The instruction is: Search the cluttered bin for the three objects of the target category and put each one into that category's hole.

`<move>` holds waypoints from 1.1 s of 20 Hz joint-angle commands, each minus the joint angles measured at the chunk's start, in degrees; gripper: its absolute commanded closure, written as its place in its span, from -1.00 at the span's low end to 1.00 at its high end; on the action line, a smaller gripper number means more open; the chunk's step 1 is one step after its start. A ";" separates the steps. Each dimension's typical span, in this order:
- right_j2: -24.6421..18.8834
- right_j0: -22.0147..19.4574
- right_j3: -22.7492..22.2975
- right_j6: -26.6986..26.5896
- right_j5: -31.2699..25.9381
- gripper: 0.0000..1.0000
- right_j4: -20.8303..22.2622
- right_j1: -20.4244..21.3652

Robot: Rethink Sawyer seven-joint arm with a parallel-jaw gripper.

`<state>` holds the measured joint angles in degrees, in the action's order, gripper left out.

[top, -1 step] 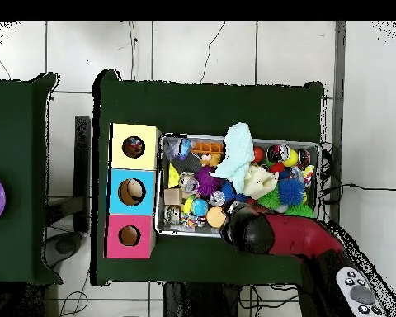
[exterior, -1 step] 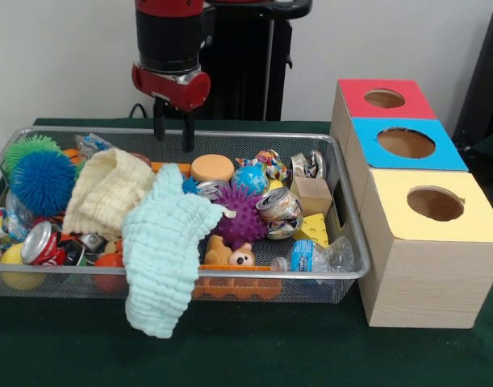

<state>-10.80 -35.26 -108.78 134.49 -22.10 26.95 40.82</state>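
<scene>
The front view shows a pale green knitted cloth (exterior, -1 step: 167, 250) draped over the near rim of the wire bin (exterior, -1 step: 355, 242), its lower end hanging outside at lower centre of the frame. The bin rests on the green surface (exterior, -1 step: 254, 355). Behind the near rim lie a crushed red can (exterior, -1 step: 43, 242) at lower left, a yellow wedge (exterior, -1 step: 313, 229), and a crumpled water bottle (exterior, -1 step: 315, 256) at lower right of the bin. At mid-depth sit a purple spiky ball (exterior, -1 step: 244, 218), a cream knitted cloth (exterior, -1 step: 107, 189), and a blue spiky ball (exterior, -1 step: 41, 182). Further back are a round orange disc (exterior, -1 step: 212, 168) and a green spiky ball (exterior, -1 step: 30, 147).

At right of the frame stands a wooden box row, each section with one round hole: yellow top (exterior, -1 step: 433, 203) nearest, blue top (exterior, -1 step: 407, 143) behind it, red top (exterior, -1 step: 383, 98) farthest.

The tool (exterior, -1 step: 173, 133) hangs at upper centre-left above the bin's far rim, fingers apart and holding nothing.
</scene>
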 commanded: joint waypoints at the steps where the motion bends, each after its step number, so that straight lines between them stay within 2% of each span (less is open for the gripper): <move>1: 0.07 -3.34 -0.56 -4.84 3.82 -1.00 7.10 -5.41; 5: 0.85 -2.47 -4.14 -1.86 8.56 -1.00 9.92 -5.58; 9: 1.61 -0.64 -7.82 1.18 11.76 -1.00 10.91 -4.46; 15: 3.69 2.34 -13.49 3.89 17.19 -1.00 11.75 -1.74; 19: 5.54 4.45 -16.41 4.58 18.74 -1.00 11.15 0.17; 22: 6.99 5.47 -16.74 4.88 20.46 -1.00 10.73 -0.53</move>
<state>-5.47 -31.41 -121.70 134.49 -6.07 35.35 39.43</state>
